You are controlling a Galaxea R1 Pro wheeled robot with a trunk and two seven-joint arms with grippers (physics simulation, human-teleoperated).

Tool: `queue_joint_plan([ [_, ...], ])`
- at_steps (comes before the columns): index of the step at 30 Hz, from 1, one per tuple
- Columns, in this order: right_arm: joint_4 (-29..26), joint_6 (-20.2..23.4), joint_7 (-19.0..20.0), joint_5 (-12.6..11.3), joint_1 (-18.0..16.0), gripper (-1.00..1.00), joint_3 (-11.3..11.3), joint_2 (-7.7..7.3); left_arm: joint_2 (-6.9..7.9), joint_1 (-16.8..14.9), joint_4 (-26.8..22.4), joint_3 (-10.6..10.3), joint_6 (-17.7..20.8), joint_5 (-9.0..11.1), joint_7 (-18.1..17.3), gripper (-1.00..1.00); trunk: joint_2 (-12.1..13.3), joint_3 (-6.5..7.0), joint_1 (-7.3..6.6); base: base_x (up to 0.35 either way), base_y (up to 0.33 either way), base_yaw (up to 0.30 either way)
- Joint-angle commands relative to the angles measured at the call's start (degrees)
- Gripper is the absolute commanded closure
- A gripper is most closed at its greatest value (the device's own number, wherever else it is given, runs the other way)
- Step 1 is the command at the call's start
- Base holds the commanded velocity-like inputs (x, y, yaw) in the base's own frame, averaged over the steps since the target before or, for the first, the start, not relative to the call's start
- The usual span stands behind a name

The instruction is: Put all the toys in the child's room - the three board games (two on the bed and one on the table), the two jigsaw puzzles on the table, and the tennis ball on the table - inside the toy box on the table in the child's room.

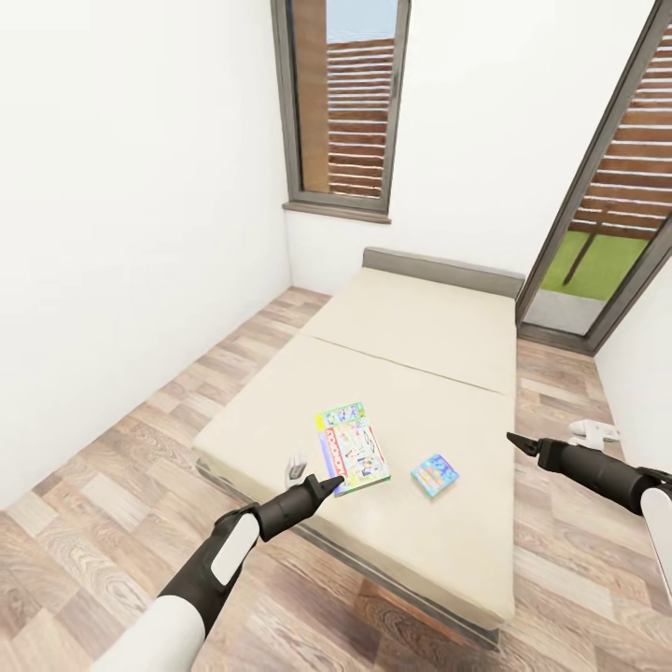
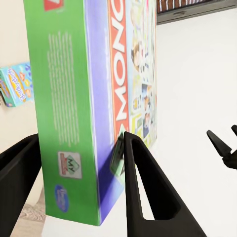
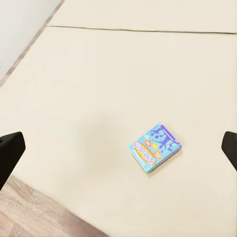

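One board game lies on the beige bed (image 1: pixel 420 327). The large Monopoly box (image 1: pixel 352 446) is held up above the bed by my left gripper, and a small blue game box (image 1: pixel 435 474) lies to its right. My left gripper (image 1: pixel 327 483) is at the Monopoly box's near corner. In the left wrist view the gripper (image 2: pixel 79 138) has the box's green side (image 2: pixel 69 74) filling the gap between its fingers (image 2: pixel 143 187), shut on it. My right gripper (image 1: pixel 518 441) hovers open over the bed's right side, with the small blue box (image 3: pixel 156 147) below it, apart from the fingers (image 3: pixel 10 153).
Wood floor (image 1: pixel 112 485) surrounds the bed, with a white wall close on the left. A window (image 1: pixel 343 103) is behind the bed and a glass door (image 1: pixel 607 215) at the back right.
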Motion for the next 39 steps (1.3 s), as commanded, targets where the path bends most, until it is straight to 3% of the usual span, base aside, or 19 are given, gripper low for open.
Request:
queue_joint_plan([
  [1, -0.03, 0.29, 0.44, 0.28, -0.06, -1.00, -0.07, 0.00, 0.02, -0.04, 0.00, -0.04, 0.44, 0.48, 0.07, 1.00, 0.33, 0.10, -0.20, 0.000, 0.000, 0.100],
  [15, -0.03, 0.36, 0.37, 0.28, -0.14, -1.00, -0.04, 0.02, 0.05, -0.04, 0.00, -0.04, 0.44, 0.48, 0.10, 1.00, 5.95, 2.61, -3.28, 0.000, 0.000, 0.229],
  [39, -0.03, 0.41, 0.35, 0.28, -0.20, -1.00, -0.02, -0.09, 0.05, -0.04, 0.00, -0.04, 0.44, 0.48, 0.10, 1.00, 5.95, 2.45, -3.28, 0.000, 0.000, 0.292],
])
